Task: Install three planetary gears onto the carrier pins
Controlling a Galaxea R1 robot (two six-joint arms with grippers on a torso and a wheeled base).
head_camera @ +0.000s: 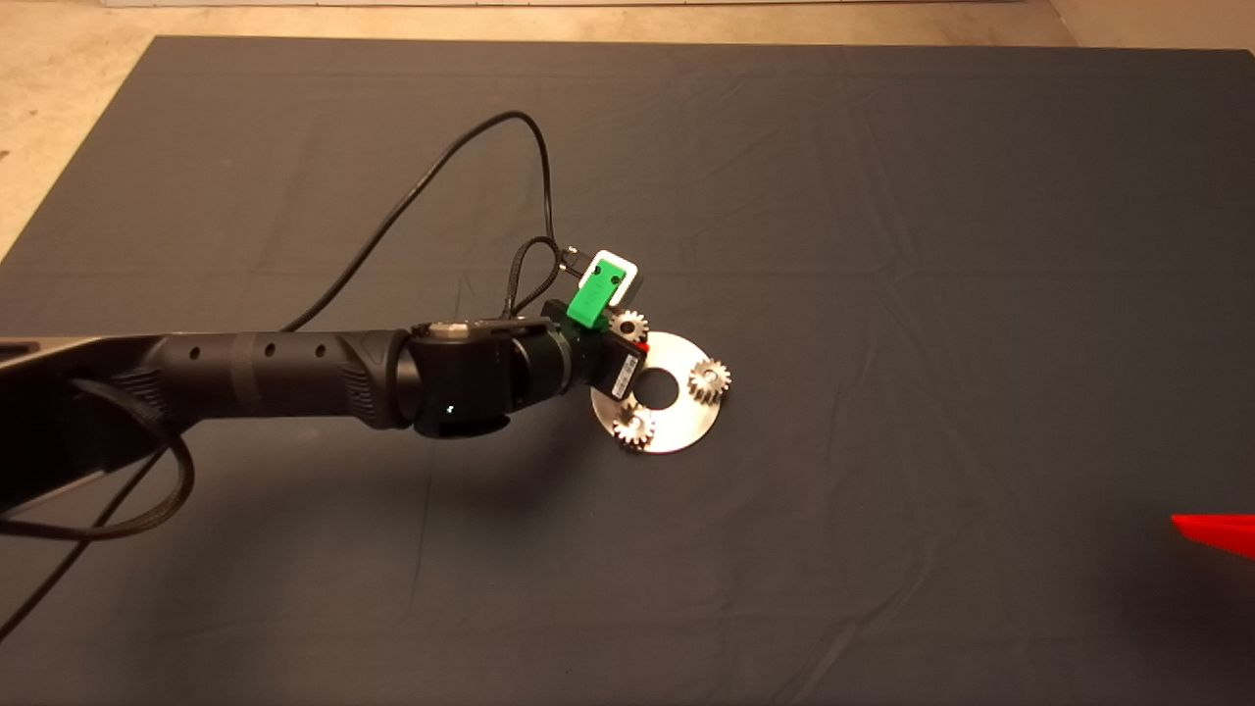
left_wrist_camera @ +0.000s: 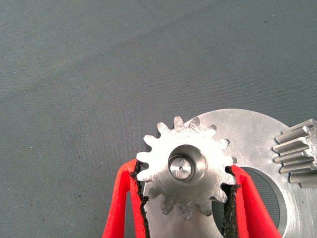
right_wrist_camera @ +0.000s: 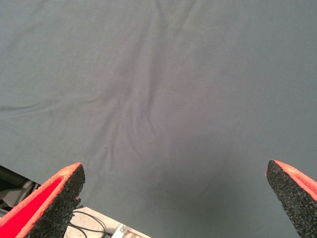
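My left gripper point(head_camera: 630, 340) reaches in from the left over the shiny round disc point(head_camera: 686, 427). It is shut on one planetary gear point(left_wrist_camera: 185, 168), with its red fingers point(left_wrist_camera: 121, 198) pressed against the teeth on both sides. A carrier pin point(left_wrist_camera: 180, 169) shows inside the gear's bore, so the gear sits over that pin on the disc point(left_wrist_camera: 252, 134). In the head view this gear point(head_camera: 628, 325) is at the disc's far left rim. Two more gears point(head_camera: 709, 378) point(head_camera: 633, 425) sit on the disc's right and near sides. One of them point(left_wrist_camera: 297, 153) shows in the left wrist view.
My right gripper point(right_wrist_camera: 178, 198) is open and parked at the mat's lower right edge point(head_camera: 1216, 534), over bare dark mat point(head_camera: 882, 245). A black cable point(head_camera: 490, 167) loops above the left arm. The floor shows past the mat's edge point(right_wrist_camera: 94, 220).
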